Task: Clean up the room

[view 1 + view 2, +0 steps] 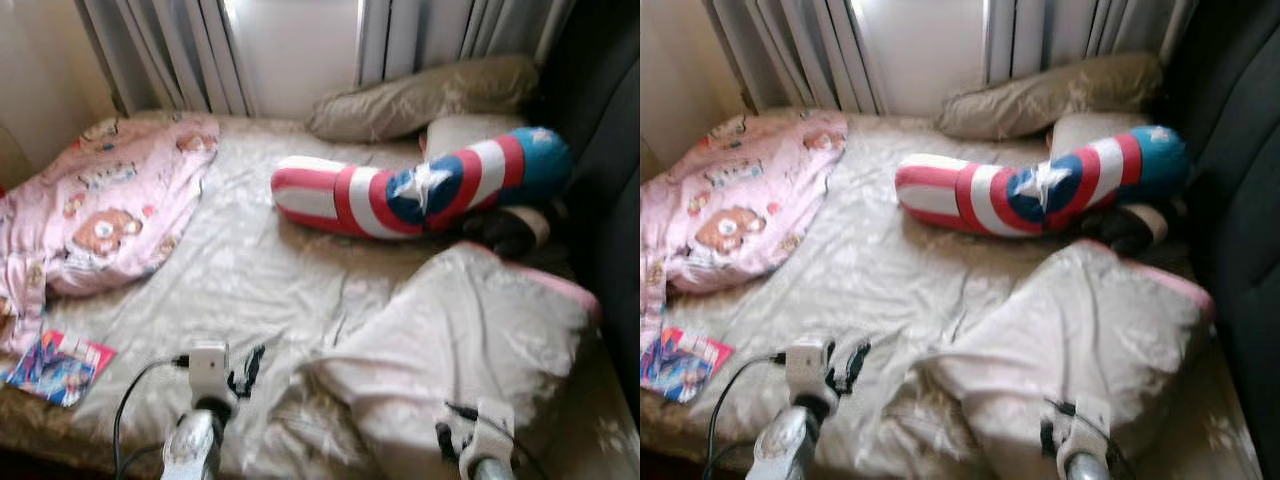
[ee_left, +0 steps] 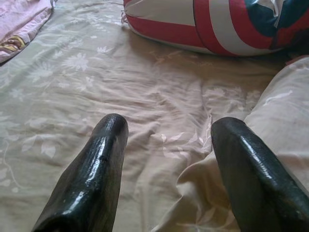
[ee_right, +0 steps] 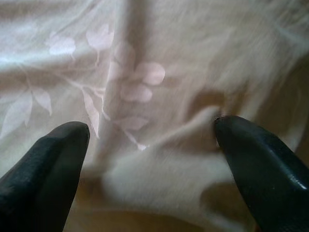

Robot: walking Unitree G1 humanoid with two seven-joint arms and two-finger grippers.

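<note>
A bed with a beige floral sheet [image 1: 250, 270] lies before me. A beige floral duvet [image 1: 470, 330] is bunched up on its right half. A long red, white and blue shield-pattern bolster [image 1: 420, 190] lies across the far middle. A pink bear-print blanket [image 1: 110, 205] is heaped at the left. My left gripper [image 2: 166, 145] is open well above the sheet beside the duvet's edge [image 2: 203, 193]. Close above a duvet fold [image 3: 154, 159] hovers my right gripper [image 3: 152, 133], open as well.
A beige pillow [image 1: 420, 95] rests against the curtains [image 1: 180, 50] at the head. A colourful booklet [image 1: 55, 368] lies on the near left corner of the bed. A dark upholstered panel [image 1: 610, 150] runs along the right side. A small dark object [image 1: 505, 230] sits under the bolster.
</note>
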